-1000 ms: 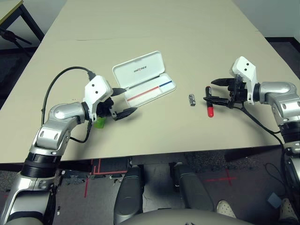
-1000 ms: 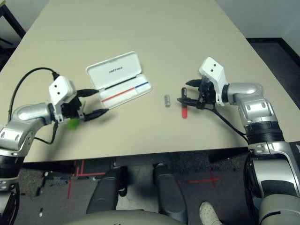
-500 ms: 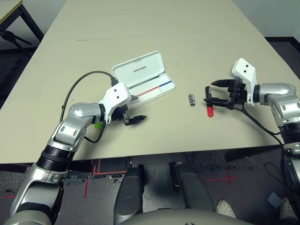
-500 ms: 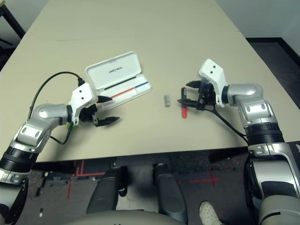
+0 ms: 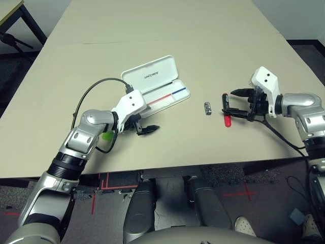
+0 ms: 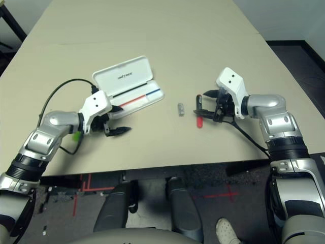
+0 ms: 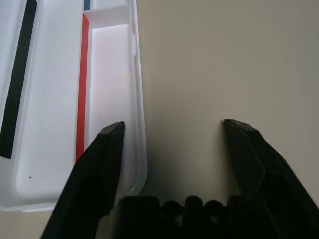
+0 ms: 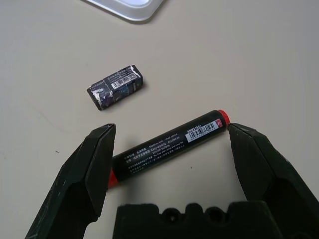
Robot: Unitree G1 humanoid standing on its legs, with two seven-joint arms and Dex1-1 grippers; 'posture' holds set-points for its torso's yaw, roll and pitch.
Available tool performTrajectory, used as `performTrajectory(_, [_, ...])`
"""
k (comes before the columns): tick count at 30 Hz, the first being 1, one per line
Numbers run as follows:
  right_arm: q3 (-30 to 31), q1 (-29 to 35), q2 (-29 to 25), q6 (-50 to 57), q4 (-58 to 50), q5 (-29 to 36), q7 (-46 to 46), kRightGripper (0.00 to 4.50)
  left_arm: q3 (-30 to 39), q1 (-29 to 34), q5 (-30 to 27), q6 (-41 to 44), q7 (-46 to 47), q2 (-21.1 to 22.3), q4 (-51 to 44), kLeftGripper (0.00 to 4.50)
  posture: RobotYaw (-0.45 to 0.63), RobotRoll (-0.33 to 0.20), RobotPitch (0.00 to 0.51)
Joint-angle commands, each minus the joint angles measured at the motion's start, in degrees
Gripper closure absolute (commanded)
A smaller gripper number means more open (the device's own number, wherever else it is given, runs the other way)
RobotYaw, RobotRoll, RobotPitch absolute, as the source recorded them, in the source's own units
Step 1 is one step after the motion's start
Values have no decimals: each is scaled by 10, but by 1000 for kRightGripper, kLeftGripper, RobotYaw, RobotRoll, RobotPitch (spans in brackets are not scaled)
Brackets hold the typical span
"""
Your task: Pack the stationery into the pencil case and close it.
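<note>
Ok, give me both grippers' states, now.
Left gripper: open, empty, one finger over the case.
Right gripper: open around the marker, not gripping it.

It looked like a robotics lab: a long, plain table (image 5: 213,51) stood near pale walls (image 5: 284,18), and red tape marks (image 5: 247,192) crossed the dark, speckled floor (image 5: 264,206) beyond the table's near edge.

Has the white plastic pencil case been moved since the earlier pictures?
No, the open white plastic pencil case lies in the same place on the beige table.
</note>
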Motion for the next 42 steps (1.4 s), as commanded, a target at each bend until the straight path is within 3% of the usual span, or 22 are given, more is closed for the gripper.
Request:
performTrajectory(1, [-11, 12, -7, -1, -11, 2, -5, 0, -15, 0, 11, 8, -13, 0, 8, 1750, -68, 0, 185])
performTrajectory(8, [-11, 18, -7, -1, -18, 3, -11, 0, -18, -4, 21, -6, -22, 5, 18, 4482, -69, 0, 189])
performTrajectory(29, [8, 5, 16, -21, 7, -9, -14, 0, 12, 20, -2, -117, -132, 63, -38, 4482, -31, 0, 190])
performTrajectory(42, [12, -7, 22, -39, 31, -20, -7, 0, 17, 48, -10, -141, -154, 69, -51, 4482, -24, 0, 187])
